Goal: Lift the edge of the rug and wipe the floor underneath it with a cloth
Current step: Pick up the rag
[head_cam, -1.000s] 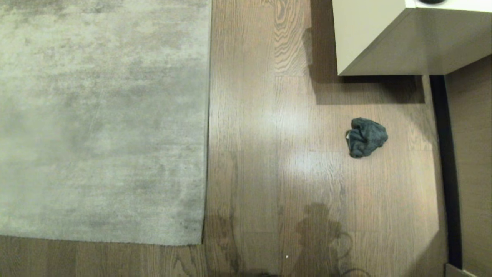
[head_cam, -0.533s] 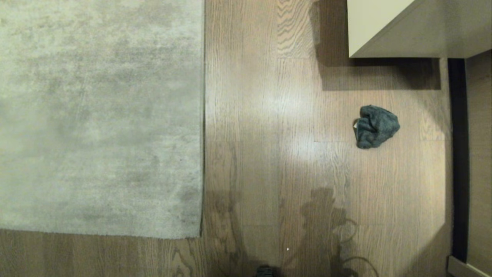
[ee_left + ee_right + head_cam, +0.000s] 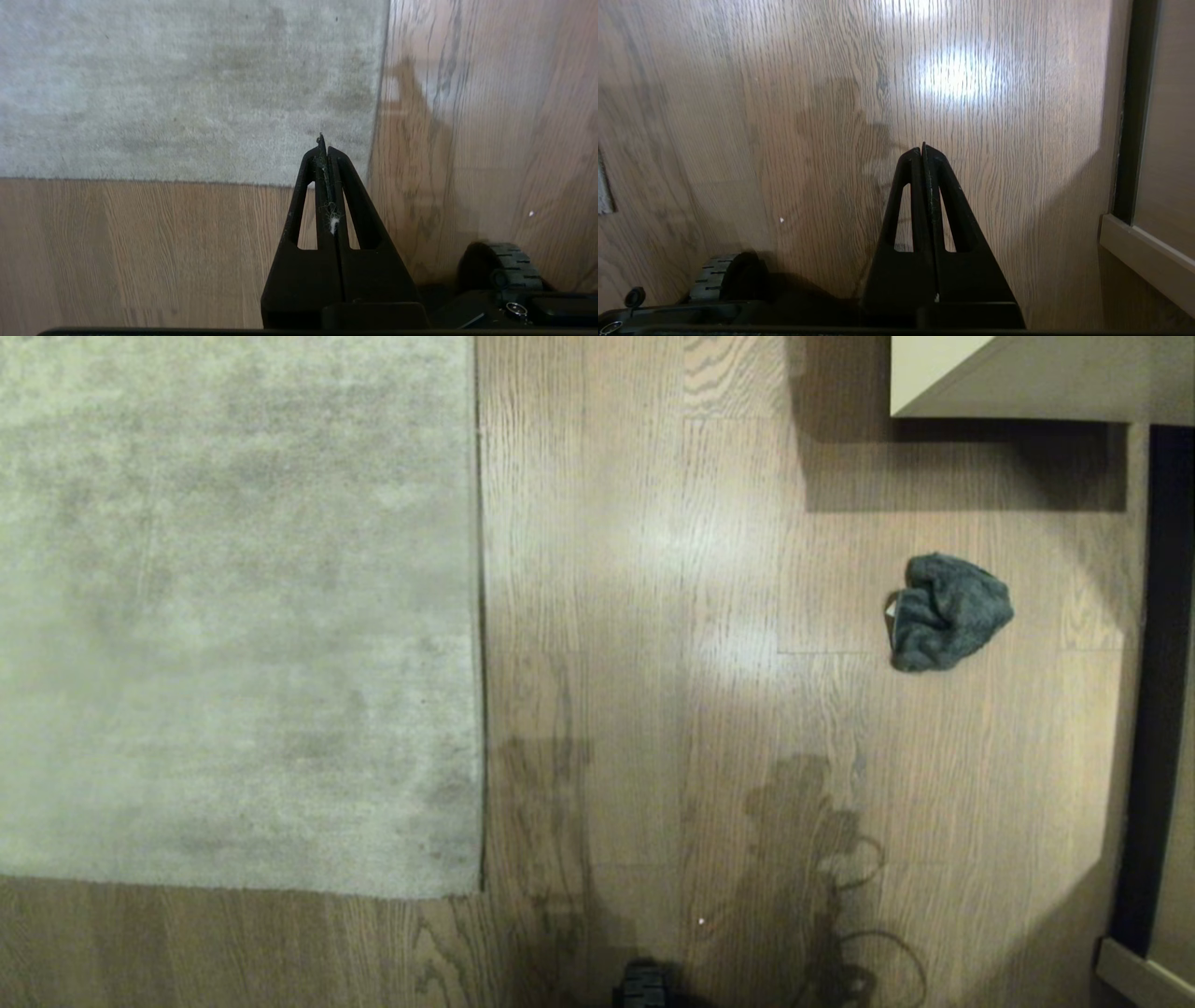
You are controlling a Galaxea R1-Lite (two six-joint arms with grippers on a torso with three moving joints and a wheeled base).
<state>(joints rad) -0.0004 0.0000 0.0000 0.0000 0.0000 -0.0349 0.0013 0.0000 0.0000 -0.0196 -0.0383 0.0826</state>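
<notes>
1. Head view: the small dark grey-teal fuzzy cloth (image 3: 948, 612) lies on the brown oak-plank floor (image 3: 653, 616), well right of the pale grey-beige rug edge (image 3: 478, 663).
2. Rug edge lies flat; nothing lifted or wiped.
3. Left gripper (image 3: 324, 148) hangs above the rug corner and right gripper (image 3: 923, 151) above bare floor, both pressed closed, empty.

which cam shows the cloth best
The head view: the dark grey cloth lies whole and crumpled on the wooden floor, right of the rug. Neither wrist view shows it; they show only floor and rug.
</notes>
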